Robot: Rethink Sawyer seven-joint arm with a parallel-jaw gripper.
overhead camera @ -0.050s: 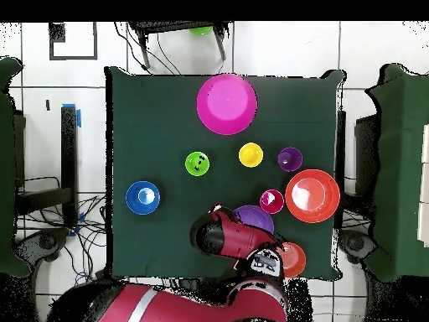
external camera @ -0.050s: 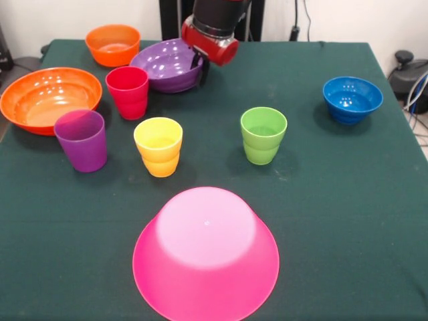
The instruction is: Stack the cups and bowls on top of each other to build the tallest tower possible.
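The tabletop (external camera @ -0.050s: 348,221), covered in dark green cloth, carries everything loose and separate; nothing is stacked yet.

The large pink bowl (external camera @ -0.050s: 206,257) is the widest piece. It sits upside down at the near edge in the front view, its flat base up, glossy and smooth.

The large orange bowl (external camera @ -0.050s: 48,98) stands upright at the left edge in that view, shiny inside, with the purple cup (external camera @ -0.050s: 81,140) just in front of it.

The medium purple bowl (external camera @ -0.050s: 167,65) is upright toward the far side. The red and black arm comes down over its right rim, and the end effector (external camera @ -0.050s: 200,67) reaches to that rim; whether its fingers are apart or clamped on the rim I cannot tell, and the wrist hides them in the overhead view.

The small orange bowl (external camera @ -0.050s: 113,44) sits upright at the far left, behind the red cup (external camera @ -0.050s: 128,91). The small blue bowl (external camera @ -0.050s: 352,99) stands alone, upright, well apart on the right.

The four cups are all upright, each glossy with a ribbed lower half. The red cup is just beside the purple bowl's left edge. The yellow cup (external camera @ -0.050s: 158,146) stands near the purple cup, to its right. The light green cup (external camera @ -0.050s: 263,134) stands on its own near the centre of the tabletop.
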